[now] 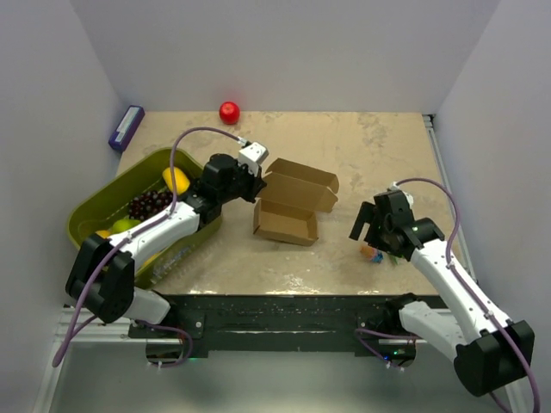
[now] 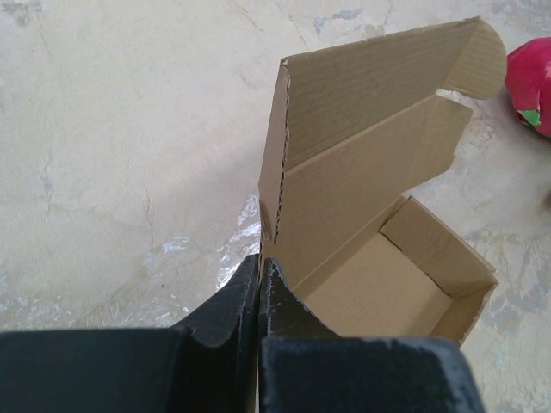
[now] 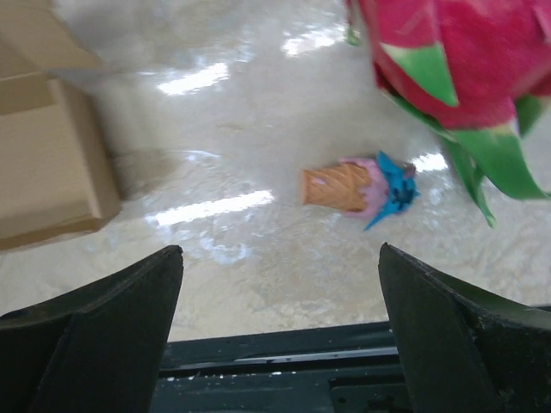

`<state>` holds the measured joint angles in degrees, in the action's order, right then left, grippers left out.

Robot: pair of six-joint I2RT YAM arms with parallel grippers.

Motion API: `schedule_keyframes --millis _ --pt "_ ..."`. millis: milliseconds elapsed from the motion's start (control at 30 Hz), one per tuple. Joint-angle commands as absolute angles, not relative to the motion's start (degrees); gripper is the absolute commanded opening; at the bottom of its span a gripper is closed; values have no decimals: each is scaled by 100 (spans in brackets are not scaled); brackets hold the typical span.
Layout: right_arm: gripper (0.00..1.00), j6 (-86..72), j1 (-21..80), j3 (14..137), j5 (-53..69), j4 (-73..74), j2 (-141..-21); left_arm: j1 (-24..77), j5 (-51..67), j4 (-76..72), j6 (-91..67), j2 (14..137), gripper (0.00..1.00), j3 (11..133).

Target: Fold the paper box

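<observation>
Table (image 1: 387,146) is seen from above, behind the bases, by top cam. Box (image 2: 362,172) is framed close by L wrist cam, at the left edge by R; shared by all.

— How many boxes?
— One cardboard box (image 1: 288,202), centre. One green basket (image 1: 90,215) at left, showing one grape bunch (image 1: 151,204), one yellow fruit (image 1: 176,179) and one green fruit (image 1: 125,225).
— Loose pieces?
— One red ball (image 1: 229,112), top centre. One purple block (image 1: 126,126), upper left. One dragon fruit (image 3: 448,60). One toy ice-cream cone (image 3: 357,187).
— Arms?
— Two: left arm (image 1: 164,225), right arm (image 1: 448,267).
</observation>
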<state>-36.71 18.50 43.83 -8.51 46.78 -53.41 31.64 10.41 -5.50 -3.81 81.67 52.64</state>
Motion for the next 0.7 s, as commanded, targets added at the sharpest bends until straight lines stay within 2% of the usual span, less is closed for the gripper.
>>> schedule_keyframes --millis 0,333,667 --pt "99 -4737 1898 4553 -2046 4939 -5694 3164 958 -721 -545 7936 0 5467" --pt "99 -5528 1934 3482 -2005 4105 -6354 3173 976 -712 -606 7884 0 5528" --pt "99 -5695 1925 3226 -2180 3376 -6829 3182 967 -650 -536 7857 0 5572"
